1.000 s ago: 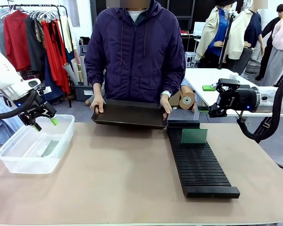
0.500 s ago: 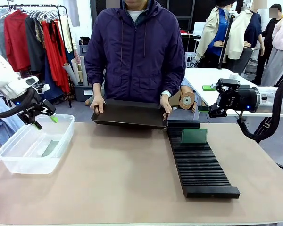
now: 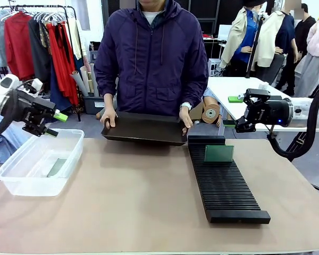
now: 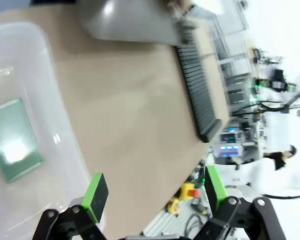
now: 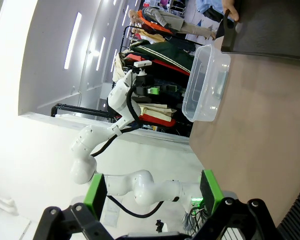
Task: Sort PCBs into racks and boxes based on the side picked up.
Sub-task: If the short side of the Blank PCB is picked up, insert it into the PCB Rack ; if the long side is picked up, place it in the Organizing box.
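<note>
One green PCB (image 3: 57,167) lies flat on the floor of the clear plastic box (image 3: 21,180) at the table's left; in the left wrist view the PCB (image 4: 15,145) shows through the box (image 4: 55,100). A second PCB (image 3: 219,153) stands upright in a slot near the far end of the long black rack (image 3: 226,191). My left gripper (image 3: 56,124) hovers open and empty above the box's far left edge, fingers pointing right. My right gripper (image 3: 242,111) hangs open and empty in the air right of the rack's far end. Both wrist views show spread green pads (image 4: 96,195) (image 5: 96,192).
A person in a purple jacket holds a smooth dark tray (image 3: 146,129) by both handles at the far edge. The wide brown table (image 3: 138,202) lies between box and rack. The right wrist view shows the box (image 5: 205,85) and tray (image 5: 270,25) sideways.
My left gripper has lifted, turning its fingers from downward to sideways. The right arm, both PCBs and the tray stay put.
</note>
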`<state>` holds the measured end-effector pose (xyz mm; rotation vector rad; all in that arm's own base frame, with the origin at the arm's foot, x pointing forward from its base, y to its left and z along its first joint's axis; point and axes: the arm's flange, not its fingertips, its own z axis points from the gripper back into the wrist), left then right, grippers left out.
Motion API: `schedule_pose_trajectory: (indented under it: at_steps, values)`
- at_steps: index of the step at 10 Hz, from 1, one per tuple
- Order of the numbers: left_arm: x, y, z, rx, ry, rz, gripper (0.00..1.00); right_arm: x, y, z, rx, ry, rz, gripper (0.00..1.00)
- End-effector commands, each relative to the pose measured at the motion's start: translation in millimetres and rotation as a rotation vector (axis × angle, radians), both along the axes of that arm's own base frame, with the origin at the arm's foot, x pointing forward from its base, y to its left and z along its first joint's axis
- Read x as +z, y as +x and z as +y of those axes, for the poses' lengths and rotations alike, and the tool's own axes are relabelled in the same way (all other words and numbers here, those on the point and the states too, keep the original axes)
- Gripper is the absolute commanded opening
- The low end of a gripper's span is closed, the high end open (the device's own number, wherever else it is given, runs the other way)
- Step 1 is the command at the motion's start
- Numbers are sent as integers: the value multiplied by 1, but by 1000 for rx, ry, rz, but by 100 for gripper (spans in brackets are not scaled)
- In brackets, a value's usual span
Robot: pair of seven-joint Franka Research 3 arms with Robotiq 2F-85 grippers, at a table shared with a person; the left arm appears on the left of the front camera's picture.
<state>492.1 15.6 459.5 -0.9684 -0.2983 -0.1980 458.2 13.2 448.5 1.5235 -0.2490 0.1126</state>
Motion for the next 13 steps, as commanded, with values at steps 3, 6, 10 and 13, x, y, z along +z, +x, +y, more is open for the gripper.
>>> schedule_pose_trajectory:
  at_steps: [3, 6, 10, 13]
  values:
    - [-2, -12, 9, -39, -350, 71, 100, 2, -1, 1, 4, 2, -14, 100]
    - [-5, -14, 13, -48, -431, 158, 100, 2, -1, 1, 4, 2, -14, 100]
    - [0, -17, 19, 38, -371, 126, 100, 2, -1, 1, 4, 2, -14, 100]
    - [-10, -16, 17, -17, -400, 154, 100, 2, -1, 1, 4, 2, -14, 100]
